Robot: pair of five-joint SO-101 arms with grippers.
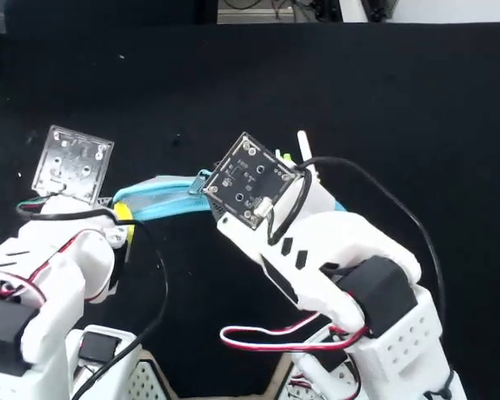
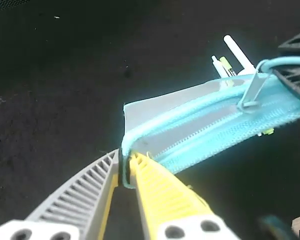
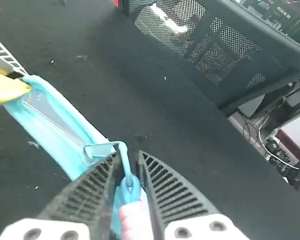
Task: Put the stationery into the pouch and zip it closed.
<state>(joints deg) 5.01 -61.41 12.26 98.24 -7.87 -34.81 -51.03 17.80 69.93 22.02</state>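
A: Which step?
B: Zipping. Your left claw (image 2: 125,159) is pinching the pouch (image 2: 190,125) by its end, mid-air. Your right claw (image 3: 127,157) is pinching the zipper cord (image 3: 126,174).
A: Next?
B: The pens (image 2: 236,49) lie on the table beneath the pouch. They probably need tucking in before you pull the cord.

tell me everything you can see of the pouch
The pouch is a long, flat case with light blue fabric edging, a clear plastic-looking side panel and a blue zip along its top. It is stretched between the two arms: the left hand pinches one end corner, and the right hand is shut on the blue cord tied to the metal zip pull, which sits near the other end. Pens show beyond the pull, on the table beneath the pouch.
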